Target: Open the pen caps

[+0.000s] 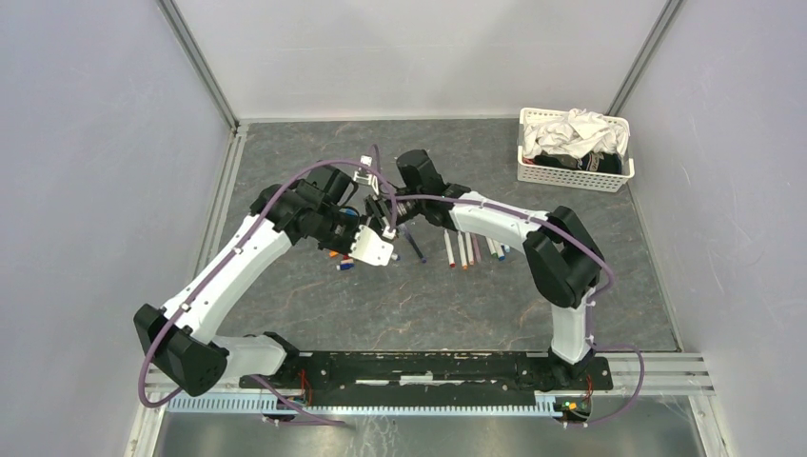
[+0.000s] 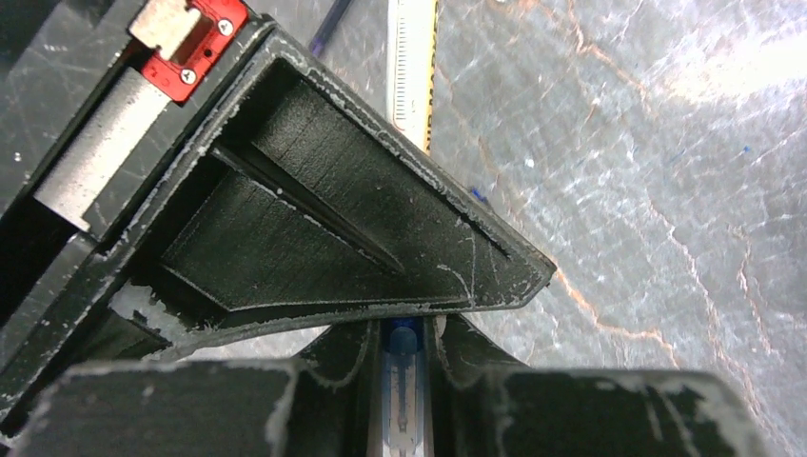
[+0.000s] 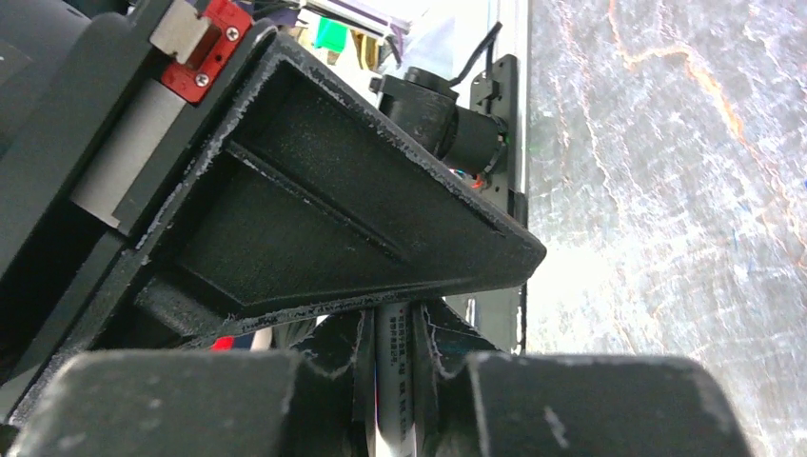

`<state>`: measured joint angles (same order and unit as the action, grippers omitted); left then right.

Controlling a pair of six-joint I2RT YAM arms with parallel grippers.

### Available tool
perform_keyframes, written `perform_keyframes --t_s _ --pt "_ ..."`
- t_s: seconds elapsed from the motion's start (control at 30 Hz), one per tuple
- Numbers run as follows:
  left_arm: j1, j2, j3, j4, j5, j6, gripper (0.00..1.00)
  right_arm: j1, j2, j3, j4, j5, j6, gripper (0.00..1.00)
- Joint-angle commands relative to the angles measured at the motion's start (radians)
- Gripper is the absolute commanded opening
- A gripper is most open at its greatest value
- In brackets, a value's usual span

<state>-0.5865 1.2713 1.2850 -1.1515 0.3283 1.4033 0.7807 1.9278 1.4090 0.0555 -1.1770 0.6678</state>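
**A:** Two tools on one pen, folks! Starting at the near edge, the rail [image 1: 428, 367] carrying both bases sits well apart from the action.

**B:** Right, and mid-surface they meet. The left tool [image 1: 369, 221] is pinching the blue cap [image 2: 403, 338], which is seated in the notch of its fingers.

**A:** And the right tool [image 1: 395, 205] is pressed onto the white barrel [image 3: 395, 367], printed side showing.

**B:** My call: this is the pull. To do it well, draw apart straight along the pen's axis. Any sideways bend and the barrel could slip through the pads.

**A:** Room for that?

**B:** Plenty to the left for the left arm, over bare surface [image 1: 457, 305]. A few small coloured bits [image 1: 340, 260] lie near its wrist. Loose caps, I'd guess, so keep the height.

**A:** The right arm?

**B:** Tighter. The row of pens [image 1: 463, 249] lies just beside its forearm, so retreat upward, not down.

**A:** Farther back?

**B:** The basket [image 1: 574, 152] sits in the far right corner, well apart, and the walls [image 1: 409, 57] aren't a worry.
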Motion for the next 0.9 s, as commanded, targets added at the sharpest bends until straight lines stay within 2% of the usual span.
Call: perform_keyframes --t_s 0.0,0.17,0.23,0.3,0.33,0.37,0.4,0.43,0.47,0.5,0.53,0.57,0.6,0.63,0.73,0.87 --pt "-0.041 0.022 0.068 0.047 0.196 -0.021 0.02 0.018 0.077 0.179 0.220 0.145 0.159 0.00" --pt "-0.048 0.041 0.079 0.044 0.206 0.001 0.02 0.019 0.232 0.403 0.095 0.175 0.161 0.00" --pt "-0.049 0.049 0.070 0.037 0.181 0.052 0.02 0.017 0.282 0.459 -0.007 0.185 0.082 0.00" --pt "-0.048 0.061 0.056 0.042 0.104 0.101 0.02 0.007 0.302 0.446 -0.105 0.188 -0.008 0.00" --pt "-0.023 0.070 0.057 0.008 0.023 0.162 0.02 -0.008 0.291 0.420 -0.301 0.195 -0.145 0.00" --pt "0.080 0.075 0.064 -0.011 -0.056 0.249 0.02 -0.017 0.226 0.329 -0.667 0.261 -0.446 0.00" --pt "0.289 0.076 0.105 -0.007 -0.059 0.416 0.02 0.003 0.038 -0.012 -0.706 0.354 -0.583 0.00" --pt "0.671 0.097 0.140 -0.021 0.008 0.568 0.02 0.017 -0.350 -0.633 -0.254 0.372 -0.364 0.00" --pt "0.789 0.145 0.171 -0.142 0.013 0.709 0.02 -0.022 -0.649 -1.042 0.265 0.424 0.038 0.00" --pt "0.757 0.165 0.167 -0.223 -0.006 0.657 0.02 -0.069 -0.700 -1.178 0.463 0.400 0.150 0.00" --pt "0.564 0.077 0.107 -0.111 0.008 0.506 0.02 -0.078 -0.627 -1.023 0.208 0.341 -0.006 0.00" --pt "0.439 0.006 0.010 0.030 -0.010 0.424 0.02 -0.064 -0.551 -0.888 -0.004 0.342 -0.156 0.00" --pt "0.344 -0.034 -0.038 0.082 -0.034 0.386 0.02 -0.050 -0.517 -0.805 -0.053 0.332 -0.195 0.00" --pt "0.287 -0.029 -0.031 0.058 -0.052 0.349 0.02 -0.044 -0.530 -0.792 -0.035 0.333 -0.173 0.00" --pt "0.253 -0.007 0.047 -0.080 -0.028 0.297 0.02 -0.064 -0.545 -0.768 -0.036 0.316 -0.193 0.00" --pt "0.235 -0.058 0.021 -0.070 0.027 0.304 0.02 -0.070 -0.486 -0.638 -0.156 0.295 -0.291 0.00"
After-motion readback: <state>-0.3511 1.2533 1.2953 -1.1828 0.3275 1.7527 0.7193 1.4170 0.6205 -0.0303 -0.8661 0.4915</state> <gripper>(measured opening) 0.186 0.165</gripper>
